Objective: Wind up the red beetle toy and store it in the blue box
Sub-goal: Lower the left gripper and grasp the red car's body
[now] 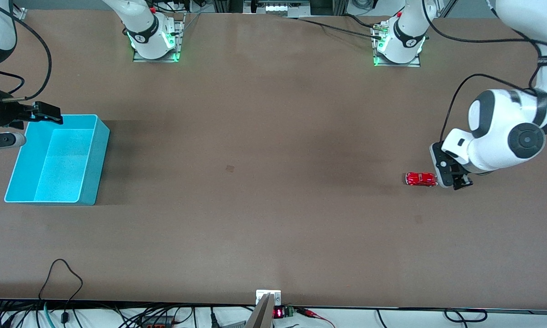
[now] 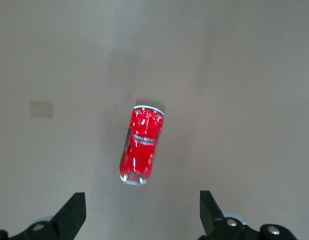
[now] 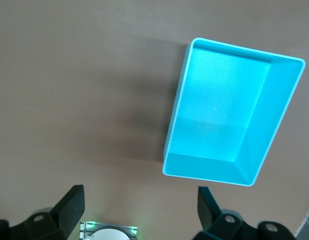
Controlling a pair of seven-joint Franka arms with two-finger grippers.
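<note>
Lowest in the front view sits the blue box [image 1: 57, 159], at the right arm's end of the table, empty and open-topped, ready to receive. Well apart from the blue box, at the left arm's end, the red beetle toy [image 1: 421, 179] rests on its wheels on the table [image 1: 255, 182], unwound by the look of it. Left gripper [image 1: 456, 175] hangs just beside the toy, jaws spread wide, likely lining up a grasp. Right gripper [image 1: 23, 125] waits over the box's rim, jaws apart, holding nothing.
</note>
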